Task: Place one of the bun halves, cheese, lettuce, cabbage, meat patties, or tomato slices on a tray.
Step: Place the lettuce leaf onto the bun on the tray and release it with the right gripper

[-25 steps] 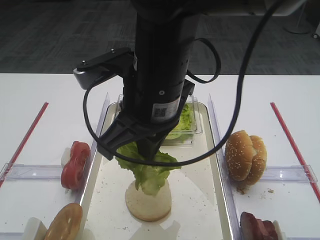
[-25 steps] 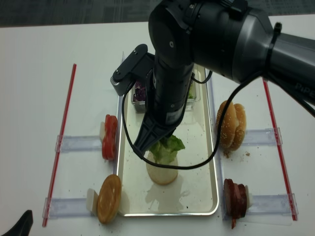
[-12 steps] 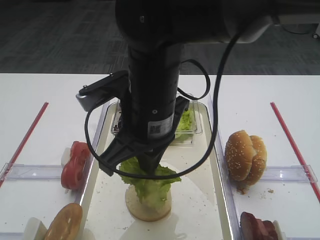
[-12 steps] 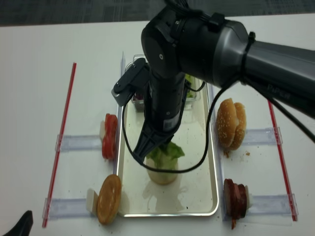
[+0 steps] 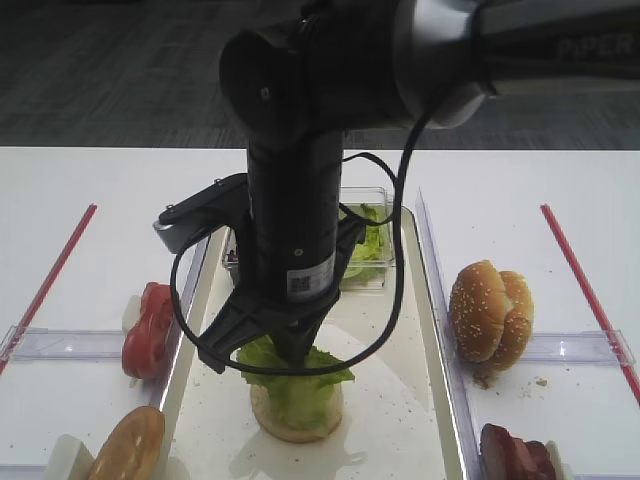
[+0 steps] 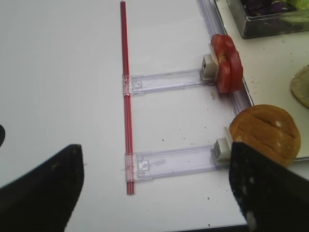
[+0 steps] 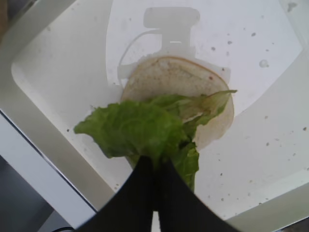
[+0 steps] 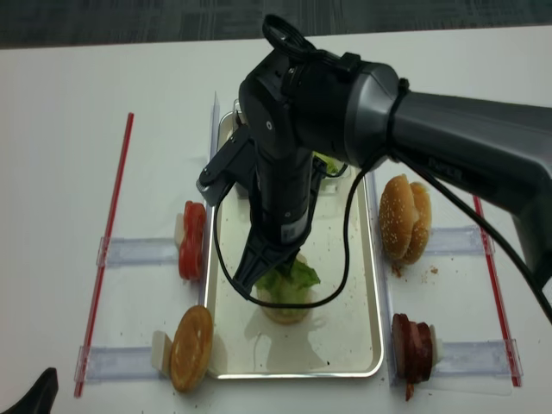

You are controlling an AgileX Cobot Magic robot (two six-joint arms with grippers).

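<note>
Lettuce (image 7: pixel 145 130): pinched at its stem end, ruffled leaf fanning away from the fingertips; long axis roughly sideways in the high view, leaf spreading out below the wrist.
Right gripper (image 7: pixel 154 166): jaws pressed together on the lettuce, black fingers meeting at a narrow point in the wrist view.
Bun half (image 5: pixel 296 412): flat pale disc on the tray, directly beneath the leaf, lower frills draped on its top.
Tray (image 8: pixel 349 285): cream, crumb-speckled, silver-rimmed, at centre of the table.
Tomato slices (image 6: pixel 227 67): upright stack just outside the tray's left rim.
Sesame buns (image 5: pixel 490 312): standing on edge, right of the tray.
Left gripper (image 6: pixel 154 186): dark fingers set wide apart, nothing between them, well clear of the tray.
</note>
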